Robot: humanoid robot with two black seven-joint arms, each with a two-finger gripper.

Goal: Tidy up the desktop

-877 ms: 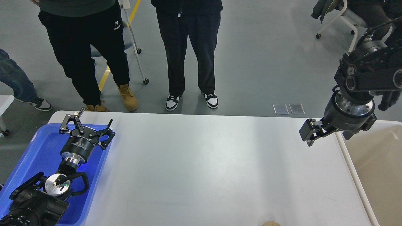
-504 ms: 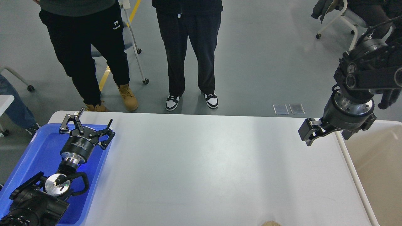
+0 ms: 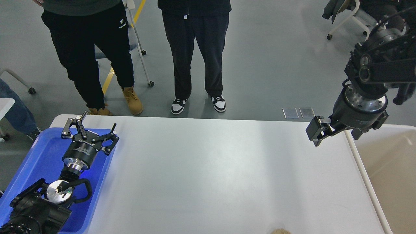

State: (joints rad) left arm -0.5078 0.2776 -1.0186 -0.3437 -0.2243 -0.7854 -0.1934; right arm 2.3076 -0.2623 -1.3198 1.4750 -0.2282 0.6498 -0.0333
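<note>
The desktop (image 3: pixel 214 175) is seen spanning the middle, between a blue tray (image 3: pixel 39 156) at its left edge and a beige bin (image 3: pixel 390 169) at its right edge. The left gripper (image 3: pixel 92 128) is held over the tray's far right corner, jaws apart. The right gripper (image 3: pixel 317 131) is held above the desktop's far right corner; its jaws are open.

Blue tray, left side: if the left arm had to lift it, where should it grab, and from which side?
Probably the tray by its right rim, coming from above. The tray is shallow with a thin raised lip all round, so the jaws could straddle that lip, one inside and one outside. The open left gripper sits near that rim.
</note>
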